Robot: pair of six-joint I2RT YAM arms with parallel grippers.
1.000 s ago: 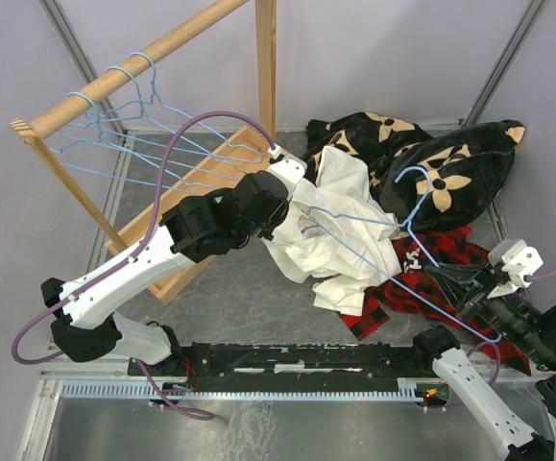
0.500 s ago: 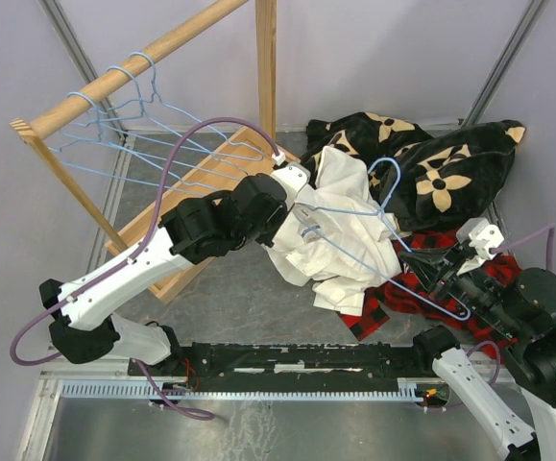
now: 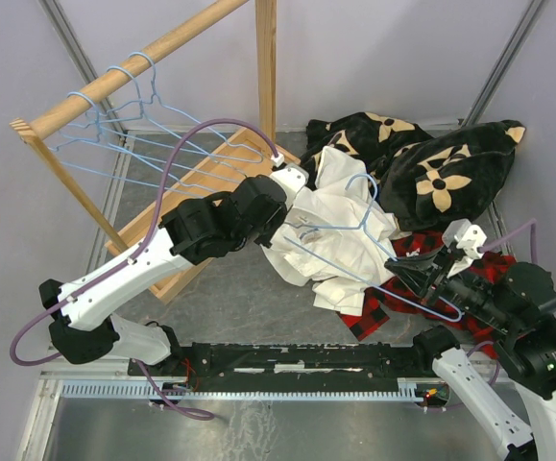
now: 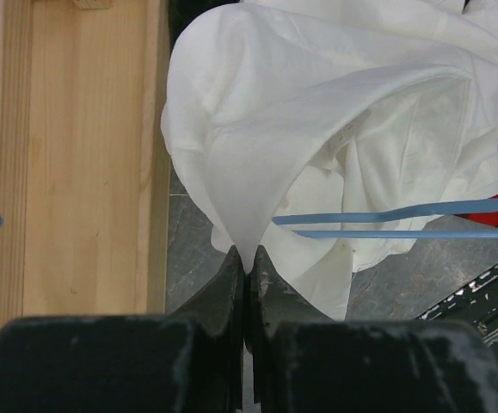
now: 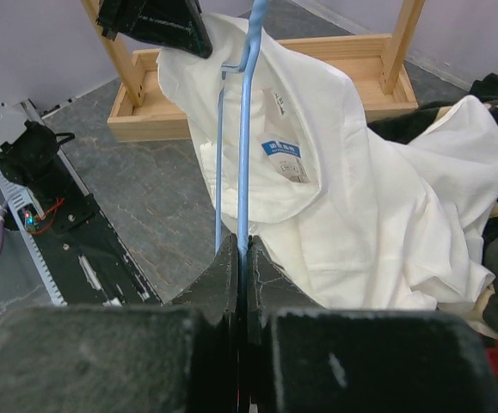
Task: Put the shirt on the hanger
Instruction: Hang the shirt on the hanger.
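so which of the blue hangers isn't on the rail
The hanger pinched in the right gripper, lying across the shirt. The other hangers hang by their hooks from the wooden rail at upper left.

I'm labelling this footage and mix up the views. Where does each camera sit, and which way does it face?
Top external: above and behind, looking down on the shirt and wooden rack; left arm and right arm show.
Left wrist: looks along the left gripper, shut on a shirt fold.
Right wrist: looks along the right gripper, shut on the hanger, toward the shirt's blue label.
Shared: shirt and hanger appear in all three.
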